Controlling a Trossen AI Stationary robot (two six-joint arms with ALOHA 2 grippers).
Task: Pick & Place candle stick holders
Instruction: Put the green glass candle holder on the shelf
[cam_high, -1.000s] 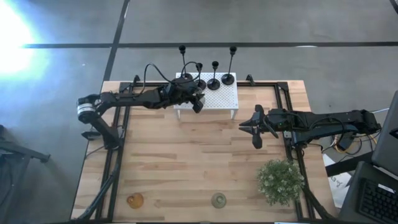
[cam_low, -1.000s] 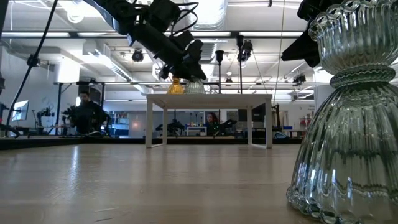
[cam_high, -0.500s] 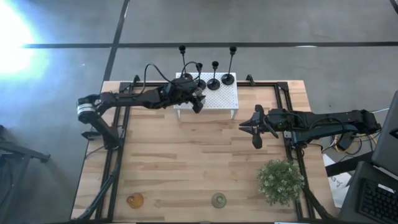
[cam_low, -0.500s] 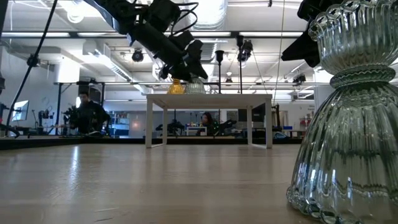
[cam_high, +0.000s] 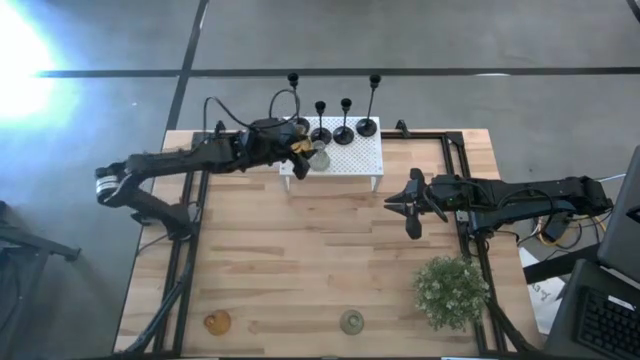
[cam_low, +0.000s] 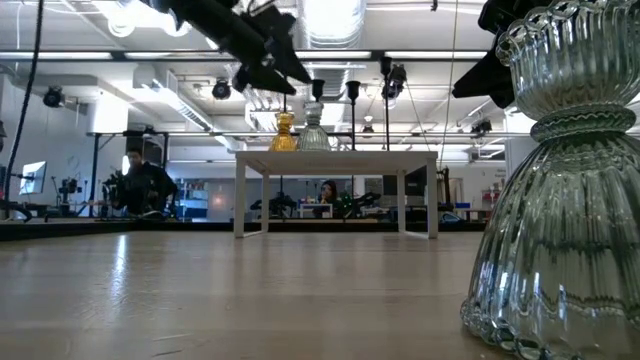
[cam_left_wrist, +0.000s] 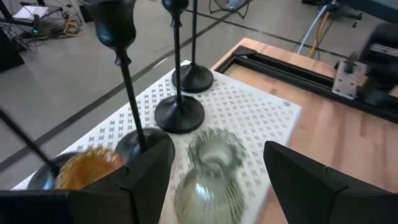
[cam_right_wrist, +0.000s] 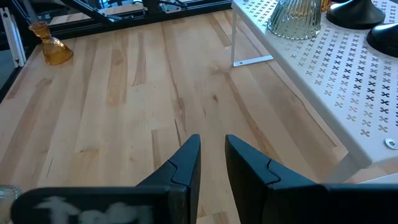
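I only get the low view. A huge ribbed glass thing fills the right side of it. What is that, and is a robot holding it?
Observer: It's a pale green glass candle holder, standing alone at the table's front edge right by your camera. No gripper is near it.
Operator: Anything else along that edge?
Observer: Yes, an amber glass candle holder stands on the same edge, toward the left arm's side, outside your picture.
Operator: And the arm up by the little white table?
Observer: That's the left gripper. Its wrist camera shows the fingers partly open, hovering over a second pale green holder on the white perforated rack.
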